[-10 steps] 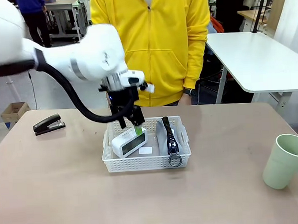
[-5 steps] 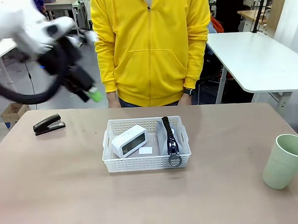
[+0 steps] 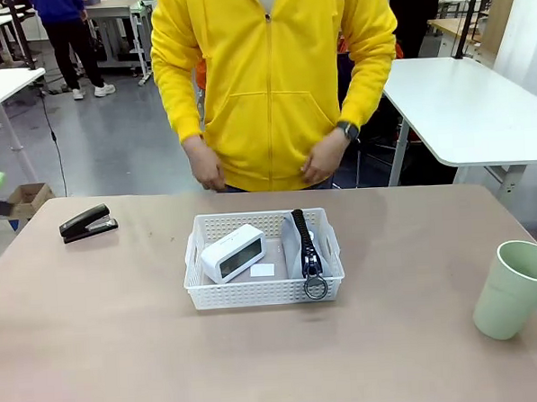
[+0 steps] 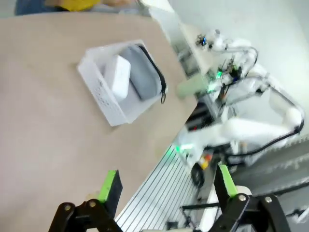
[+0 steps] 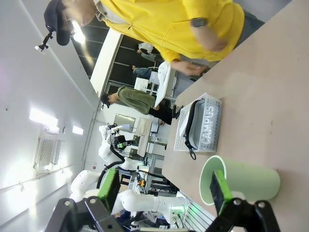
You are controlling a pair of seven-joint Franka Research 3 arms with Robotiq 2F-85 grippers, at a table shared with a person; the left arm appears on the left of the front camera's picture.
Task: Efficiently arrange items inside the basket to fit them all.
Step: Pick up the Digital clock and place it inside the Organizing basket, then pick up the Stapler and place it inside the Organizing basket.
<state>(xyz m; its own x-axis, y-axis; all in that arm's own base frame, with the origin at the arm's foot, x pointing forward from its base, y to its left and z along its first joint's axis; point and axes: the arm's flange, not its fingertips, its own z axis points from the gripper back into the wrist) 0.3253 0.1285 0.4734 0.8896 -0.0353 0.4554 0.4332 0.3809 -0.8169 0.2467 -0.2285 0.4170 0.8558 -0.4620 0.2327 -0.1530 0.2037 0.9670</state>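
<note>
Front view: the basket [image 3: 255, 296] sits mid-table [image 3: 123, 353], in front of a person [image 3: 276, 83] in a yellow jacket. The person stands at the far edge, with one hand [image 3: 207, 172] and the other hand [image 3: 319, 165] held at the jacket's hem, off the table. Inside the basket, the box [image 3: 233, 253] lies tilted in the part nearer the robot's left. The pouch [image 3: 296, 258] lies just beside it in the other part, its ring pull hanging over the near wall. The stapler [image 3: 88, 223] lies on the table well apart from the basket, toward the robot's left. The cup [image 3: 514, 289] stands upright near the table's edge on the robot's right, also well apart from the basket.

In the left wrist view, the left gripper [image 4: 167, 173] is high above the table, its jaws spread wide with nothing between them. In the right wrist view, the right gripper [image 5: 164, 176] is likewise released and empty; the cup shows beyond its fingers and the basket farther off.
</note>
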